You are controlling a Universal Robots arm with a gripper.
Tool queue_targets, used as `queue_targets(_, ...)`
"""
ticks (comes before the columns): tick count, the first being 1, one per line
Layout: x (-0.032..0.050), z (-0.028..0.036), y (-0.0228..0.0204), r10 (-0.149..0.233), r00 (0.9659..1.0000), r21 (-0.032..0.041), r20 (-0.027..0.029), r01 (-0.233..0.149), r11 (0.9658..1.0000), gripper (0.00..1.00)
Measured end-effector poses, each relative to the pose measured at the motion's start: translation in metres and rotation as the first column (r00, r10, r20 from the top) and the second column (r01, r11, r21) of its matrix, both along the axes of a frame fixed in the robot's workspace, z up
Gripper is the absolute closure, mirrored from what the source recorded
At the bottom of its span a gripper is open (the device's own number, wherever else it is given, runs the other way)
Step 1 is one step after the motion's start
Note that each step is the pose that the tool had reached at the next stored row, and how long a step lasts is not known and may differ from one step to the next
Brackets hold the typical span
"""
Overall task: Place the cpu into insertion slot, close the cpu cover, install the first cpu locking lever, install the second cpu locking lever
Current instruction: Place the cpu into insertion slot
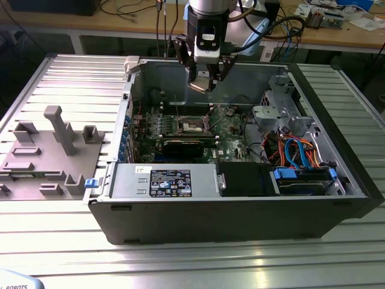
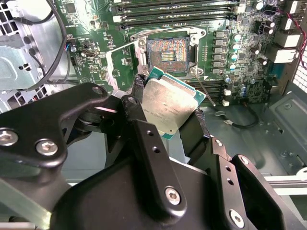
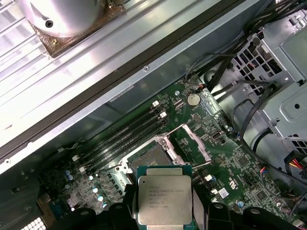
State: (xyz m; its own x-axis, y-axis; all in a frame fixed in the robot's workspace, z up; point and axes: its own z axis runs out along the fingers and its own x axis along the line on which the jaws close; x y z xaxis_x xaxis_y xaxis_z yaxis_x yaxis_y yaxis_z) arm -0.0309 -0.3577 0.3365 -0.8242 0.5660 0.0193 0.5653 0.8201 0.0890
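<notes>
One chip gripped above its socket

The open computer case (image 1: 240,211) is lying on its side, its green motherboard (image 1: 231,129) facing up. Above it the gripper (image 1: 203,83) is clenching the cpu (image 2: 170,106) by opposite edges: a flat square, pale silvery face, green rim, hovering apart from the uncovered insertion slot (image 2: 168,51).

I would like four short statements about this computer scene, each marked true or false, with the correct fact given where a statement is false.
1. The gripper holds the cpu. True.
2. The cpu already sits in the socket. False: the socket is empty with its contacts bare, and the cpu is in the gripper above it.
3. The cpu cover is closed over the socket. False: it is swung open beside the socket.
4. The computer case is open, with its inside exposed. True.
</notes>
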Motion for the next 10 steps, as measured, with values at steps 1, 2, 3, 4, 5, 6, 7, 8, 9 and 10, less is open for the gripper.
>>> queue_targets(1,0.0,0.0,0.0,-0.001,1.0,0.0,0.0,0.001,1.0,0.46)
queue_targets(2,0.0,-0.0001,0.0,-0.002,1.0,0.0,0.0,0.002,1.0,0.46)
queue_targets(3,0.0,-0.0001,0.0,-0.003,1.0,0.0,0.0,0.003,1.0,0.46)
queue_targets(4,0.0,-0.0001,0.0,-0.004,1.0,0.0,0.0,0.004,1.0,0.46)
queue_targets(5,0.0,-0.0002,0.0,-0.005,1.0,0.0001,0.0,0.005,1.0,0.46)
queue_targets(6,0.0,-0.0003,0.0,-0.01,0.9999,0.0,0.0,0.01,0.9999,0.46)
queue_targets(7,0.0,-0.0005,0.0,-0.017,0.9999,0.0,0.0,0.017,0.9999,0.46)
queue_targets(8,0.0,-0.0006,0.0,-0.019,0.9998,0.0001,0.0,0.019,0.9998,0.46)
queue_targets(9,0.0,-0.0006,0.0,-0.02,0.9998,0.0,0.0,0.02,0.9998,0.46)
queue_targets(10,0.0,-0.0006,0.0,-0.021,0.9998,0.0,0.0,0.021,0.9998,0.46)
